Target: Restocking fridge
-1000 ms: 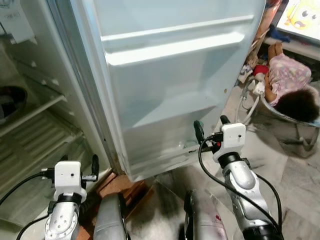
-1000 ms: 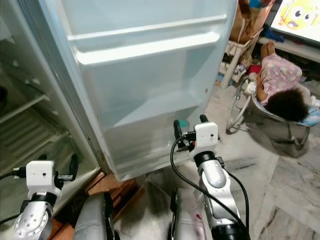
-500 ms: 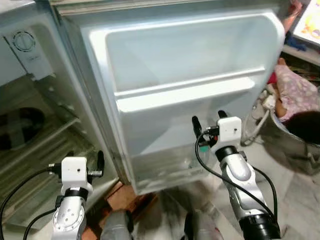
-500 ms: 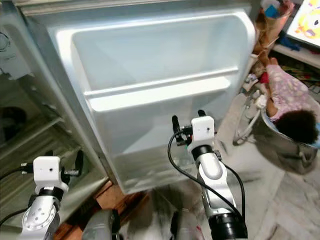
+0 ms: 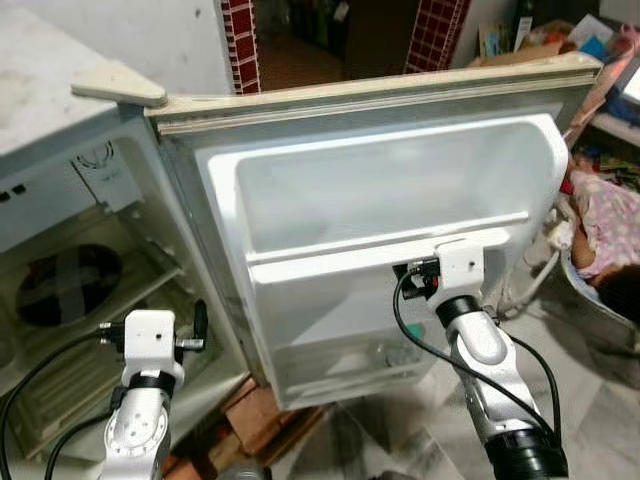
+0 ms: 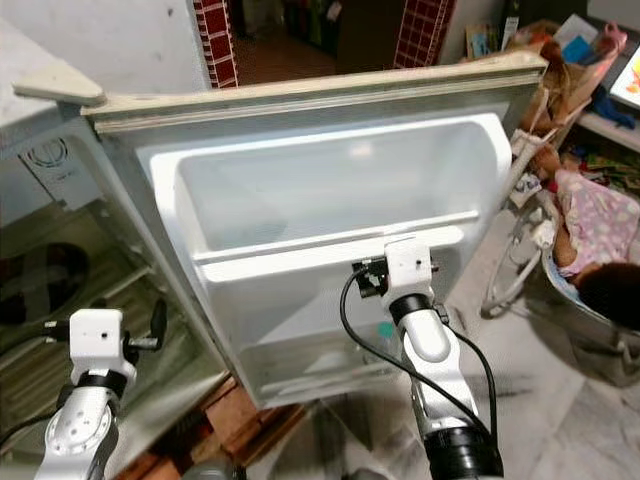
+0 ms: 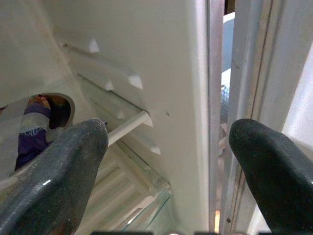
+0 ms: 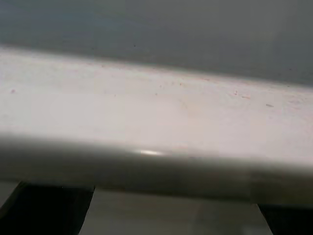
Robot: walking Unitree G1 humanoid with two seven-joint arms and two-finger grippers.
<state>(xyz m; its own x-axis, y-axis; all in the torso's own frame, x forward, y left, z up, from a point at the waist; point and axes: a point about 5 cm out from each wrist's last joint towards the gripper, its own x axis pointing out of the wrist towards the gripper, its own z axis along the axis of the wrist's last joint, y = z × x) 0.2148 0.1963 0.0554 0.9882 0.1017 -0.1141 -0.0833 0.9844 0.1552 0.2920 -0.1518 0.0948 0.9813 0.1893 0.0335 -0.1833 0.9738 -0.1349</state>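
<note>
With the right gripper (image 5: pixel 425 272), its fingers' spread hidden, pressed against the open white fridge door's (image 5: pixel 390 200) shelf rail (image 5: pixel 380 252), it could snag there, while the spread, empty left gripper (image 5: pixel 197 325) idles near the hinge.

Left arm: rising from the lower left, forearm upright, a black cable looping off its white wrist block.
Left gripper (image 7: pixel 166 161): pointing forward and slightly down; its two black fingers (image 7: pixel 73 161) are standing wide apart, holding nothing between them.
Right arm: reaching up and forward from the lower right, silver forearm leaning slightly inward, a black cable curling beside it.
Right gripper (image 5: pixel 425 272): sitting higher than the left one, white wrist block facing the onlooker; its fingers are showing as two dark corners in the wrist view, set well apart.
</note>
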